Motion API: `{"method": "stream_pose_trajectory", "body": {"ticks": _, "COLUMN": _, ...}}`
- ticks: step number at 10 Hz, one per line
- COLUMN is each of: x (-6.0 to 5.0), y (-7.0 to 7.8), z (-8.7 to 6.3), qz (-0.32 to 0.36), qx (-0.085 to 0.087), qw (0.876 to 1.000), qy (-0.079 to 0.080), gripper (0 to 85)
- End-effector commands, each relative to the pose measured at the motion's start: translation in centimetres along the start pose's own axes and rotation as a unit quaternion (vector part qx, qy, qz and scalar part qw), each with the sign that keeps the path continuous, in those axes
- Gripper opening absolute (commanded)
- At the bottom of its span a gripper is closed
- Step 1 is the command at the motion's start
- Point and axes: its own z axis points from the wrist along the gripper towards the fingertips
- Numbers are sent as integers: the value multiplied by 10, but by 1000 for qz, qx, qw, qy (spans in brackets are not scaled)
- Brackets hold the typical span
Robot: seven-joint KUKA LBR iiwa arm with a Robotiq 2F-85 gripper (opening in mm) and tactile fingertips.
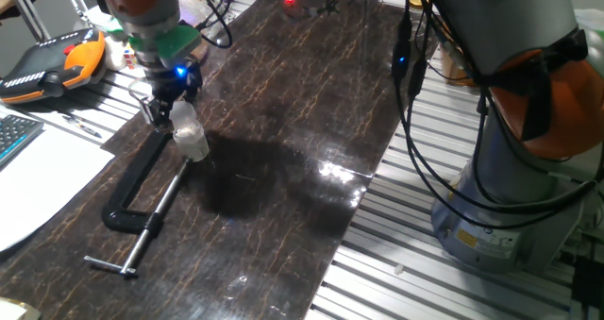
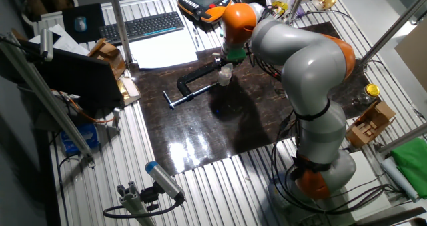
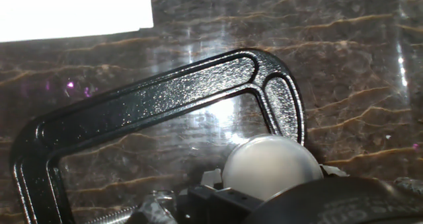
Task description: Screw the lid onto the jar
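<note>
The gripper [image 1: 173, 108] holds the lid [image 1: 183, 115], seating it on the jar [image 1: 193, 142] directly beneath, beside the C-clamp [image 1: 142, 183]; twisting appears next.

A dark brown, marble-patterned counter [image 1: 283, 122] with a glossy top lies on a ribbed aluminium frame of silver slats [image 2: 200, 186]. Overhead light glares off the dark surface in white patches [image 1: 335, 174]. At the far edge sit a black computer keyboard [image 2: 141, 27] and a white sheet of paper [image 2: 163, 51]. An orange-and-black handheld control pendant [image 1: 52, 65] rests near them. Black cables [image 1: 415, 122] hang across the slats.
</note>
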Motion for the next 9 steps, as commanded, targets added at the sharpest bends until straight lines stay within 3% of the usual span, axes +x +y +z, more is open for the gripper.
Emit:
{"method": "stream_pose_trajectory", "body": {"ticks": 1, "x": -1, "y": 0, "z": 1, "qz": -3, "qx": 0, "qw": 1000, "qy": 0, "gripper": 693}}
{"method": "stream_pose_trajectory", "body": {"ticks": 9, "x": -1, "y": -4, "z": 18, "qz": -36, "qx": -13, "qw": 999, "qy": -6, "gripper": 697}}
